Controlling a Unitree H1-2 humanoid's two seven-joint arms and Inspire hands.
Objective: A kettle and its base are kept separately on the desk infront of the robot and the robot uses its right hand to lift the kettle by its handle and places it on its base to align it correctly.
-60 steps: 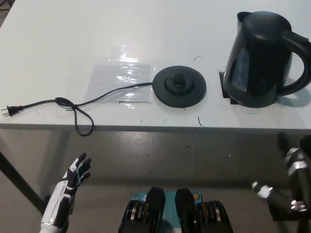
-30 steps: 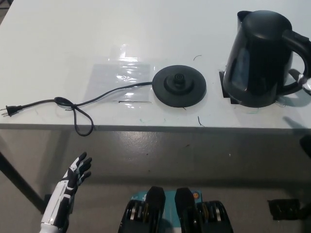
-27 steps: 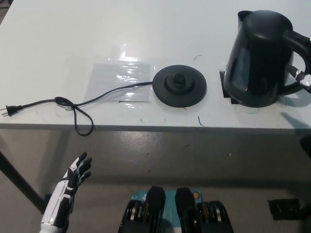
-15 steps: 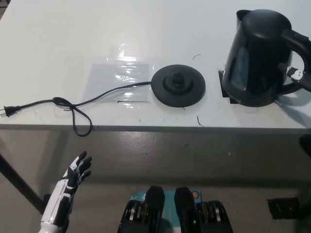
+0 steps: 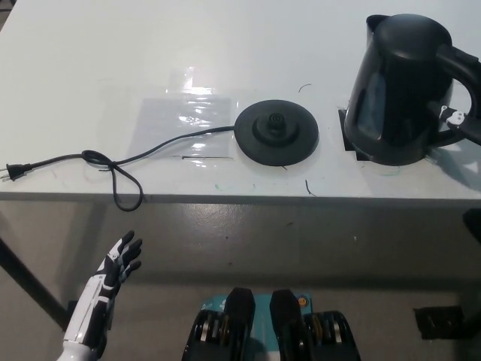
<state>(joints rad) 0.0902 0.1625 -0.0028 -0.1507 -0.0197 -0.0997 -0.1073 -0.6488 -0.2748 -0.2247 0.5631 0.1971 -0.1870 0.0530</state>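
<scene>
A tall black plastic kettle (image 5: 402, 90) stands upright at the right end of the white table (image 5: 113, 60), its handle pointing right. Well apart to its left lies the round black base (image 5: 276, 133), its black power cord (image 5: 113, 164) trailing left to a plug near the table's edge. The black right hand (image 5: 464, 122) reaches in at the handle's opening; I cannot tell how its fingers are set. The white left hand (image 5: 116, 263) hangs below the table, fingers spread, holding nothing.

No readable text, label, brand or number shows on anything in the head view.
</scene>
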